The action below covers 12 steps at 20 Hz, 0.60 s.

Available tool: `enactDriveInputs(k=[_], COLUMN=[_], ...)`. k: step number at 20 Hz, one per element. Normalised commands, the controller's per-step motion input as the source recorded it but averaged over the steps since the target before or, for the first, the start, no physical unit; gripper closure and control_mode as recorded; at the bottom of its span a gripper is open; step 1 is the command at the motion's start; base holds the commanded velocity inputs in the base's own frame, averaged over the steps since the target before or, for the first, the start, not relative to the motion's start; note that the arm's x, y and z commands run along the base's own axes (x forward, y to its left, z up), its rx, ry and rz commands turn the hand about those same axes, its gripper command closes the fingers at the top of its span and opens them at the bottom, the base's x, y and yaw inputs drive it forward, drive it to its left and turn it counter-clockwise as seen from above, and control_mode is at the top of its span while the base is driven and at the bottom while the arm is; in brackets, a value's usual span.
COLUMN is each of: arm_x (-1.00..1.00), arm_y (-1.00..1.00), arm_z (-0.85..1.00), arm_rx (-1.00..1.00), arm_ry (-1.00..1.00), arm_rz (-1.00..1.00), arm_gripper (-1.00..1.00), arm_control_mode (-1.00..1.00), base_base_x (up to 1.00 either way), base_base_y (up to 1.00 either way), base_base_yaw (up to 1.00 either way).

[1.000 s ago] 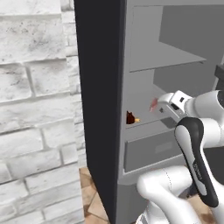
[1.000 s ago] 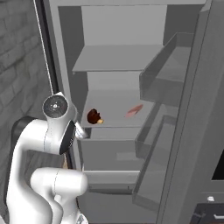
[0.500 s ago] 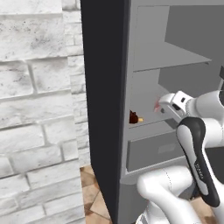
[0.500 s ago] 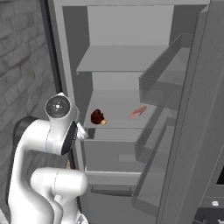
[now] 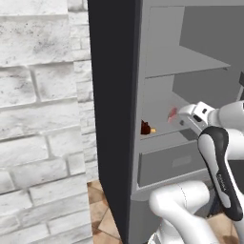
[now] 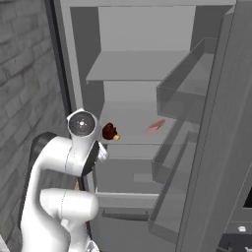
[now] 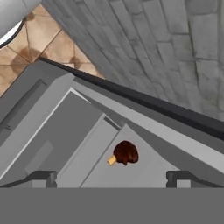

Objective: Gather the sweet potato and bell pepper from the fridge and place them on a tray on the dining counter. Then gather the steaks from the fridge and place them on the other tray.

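Fridge (image 6: 147,64) shelf: right base view adds steak (image 6: 155,126) beside sweet potato (image 6: 110,131).

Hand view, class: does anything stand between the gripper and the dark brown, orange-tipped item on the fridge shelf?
Nothing visible does. The brown item lies alone on the grey shelf, ahead of the open gripper and roughly midway between its spread fingertips, with bare shelf surface between them.

Arm (image 6: 54,172) is built from smooth, rounded glossy white shells, with dark, near-black bands at the joints. One joint is capped by a round grey disc (image 6: 81,123) with a dark ring. Small dark finger tips (image 7: 42,176) are seen on the jaws.
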Motion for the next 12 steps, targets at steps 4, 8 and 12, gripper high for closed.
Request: enactDriveInputs(k=[4, 8, 12], arm_x=[0.38, 0.37, 0.35], arm_y=[0.0, 0.0, 0.0], arm_z=[-0.21, -0.22, -0.08], arm_rx=[0.1, 0.16, 0.16], arm_ry=[0.03, 0.13, 0.2], arm_rz=[-0.1, -0.11, -0.14], arm_gripper=[-1.0, -1.0, -1.0], arm_control_mode=[-1.0, -1.0, -1.0], base_base_x=[0.0, 0.0, 0.0], base_base_y=[0.0, 0.0, 0.0], base_base_yaw=[0.0, 0.0, 0.0])
